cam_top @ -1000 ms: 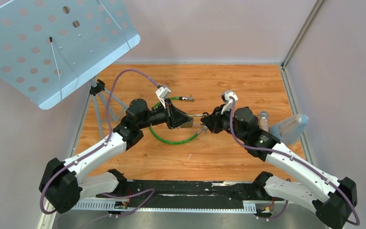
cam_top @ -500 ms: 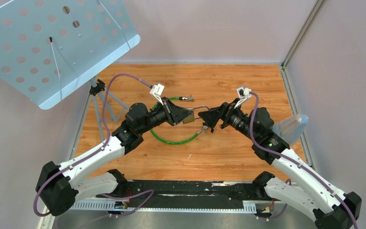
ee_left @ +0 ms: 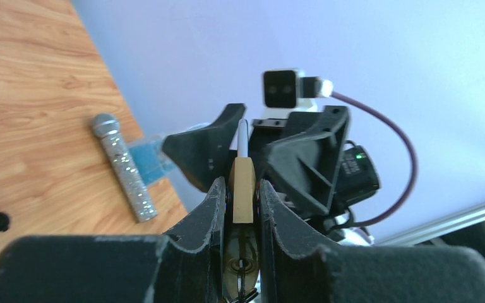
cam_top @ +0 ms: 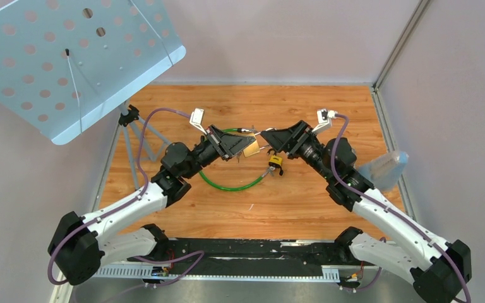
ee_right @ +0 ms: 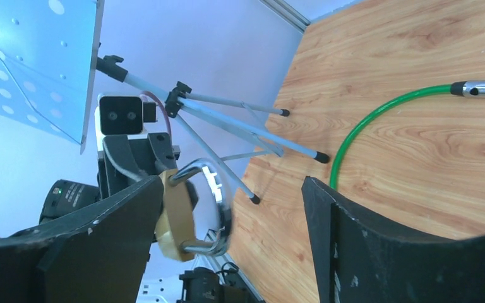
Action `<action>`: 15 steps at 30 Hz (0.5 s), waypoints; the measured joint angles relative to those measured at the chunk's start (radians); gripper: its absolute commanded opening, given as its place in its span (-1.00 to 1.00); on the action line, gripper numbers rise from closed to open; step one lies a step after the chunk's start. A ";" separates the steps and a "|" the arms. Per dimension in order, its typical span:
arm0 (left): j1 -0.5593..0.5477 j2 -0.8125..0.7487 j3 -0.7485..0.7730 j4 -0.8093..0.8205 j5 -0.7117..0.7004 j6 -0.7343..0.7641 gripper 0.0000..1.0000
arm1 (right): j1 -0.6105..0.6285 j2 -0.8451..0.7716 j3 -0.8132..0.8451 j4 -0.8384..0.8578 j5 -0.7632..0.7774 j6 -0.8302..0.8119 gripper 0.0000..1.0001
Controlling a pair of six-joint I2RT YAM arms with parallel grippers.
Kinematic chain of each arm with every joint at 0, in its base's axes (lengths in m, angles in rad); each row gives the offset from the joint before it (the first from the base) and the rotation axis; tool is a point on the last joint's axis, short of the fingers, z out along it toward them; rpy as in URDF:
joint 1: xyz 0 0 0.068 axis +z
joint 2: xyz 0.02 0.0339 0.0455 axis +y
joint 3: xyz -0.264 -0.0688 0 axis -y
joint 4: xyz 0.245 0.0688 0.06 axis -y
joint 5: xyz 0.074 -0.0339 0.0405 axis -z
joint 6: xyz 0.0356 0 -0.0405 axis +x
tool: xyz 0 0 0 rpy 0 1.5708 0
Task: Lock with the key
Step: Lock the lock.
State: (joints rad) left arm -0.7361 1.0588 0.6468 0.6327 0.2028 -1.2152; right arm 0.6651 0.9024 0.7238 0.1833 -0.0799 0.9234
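Observation:
My left gripper [cam_top: 239,146] [ee_left: 242,184] is shut on the flat sides of a brass padlock [cam_top: 251,149] [ee_left: 242,192], held up above the table's middle. The padlock's underside faces the left wrist camera, and a key [ee_left: 244,268] with a dark ring sits in the keyhole. My right gripper [cam_top: 270,137] [ee_right: 232,184] faces it and stands open. The steel shackle [ee_right: 220,202] lies between the right fingers [ee_right: 69,252] without touching them, and both shackle ends seem to meet the brass body [ee_right: 175,218].
A green cable [cam_top: 227,184] [ee_right: 379,120] curves on the wooden table under the grippers, with a small yellow-and-black thing [cam_top: 276,162] by its end. A blue music stand [cam_top: 69,57] and tripod [ee_right: 227,110] stand far left. A glittery microphone [ee_left: 125,167] and clear container [cam_top: 384,169] lie right.
The right gripper has opened and let go at the padlock. Both arms have risen. The padlock stays in the left gripper.

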 measured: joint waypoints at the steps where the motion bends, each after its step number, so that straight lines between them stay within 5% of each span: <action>1: 0.000 0.003 -0.001 0.019 0.001 -0.018 -1.00 | 0.000 0.016 0.001 0.018 0.000 0.012 0.55; 15: 0.001 0.068 -0.056 0.285 -0.032 -0.159 -1.00 | 0.000 0.150 0.024 0.256 0.002 0.103 0.08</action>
State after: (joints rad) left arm -0.7353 1.1271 0.5903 0.9180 0.1711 -1.3739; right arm 0.6651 1.0519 0.7483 0.4397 -0.0784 1.0267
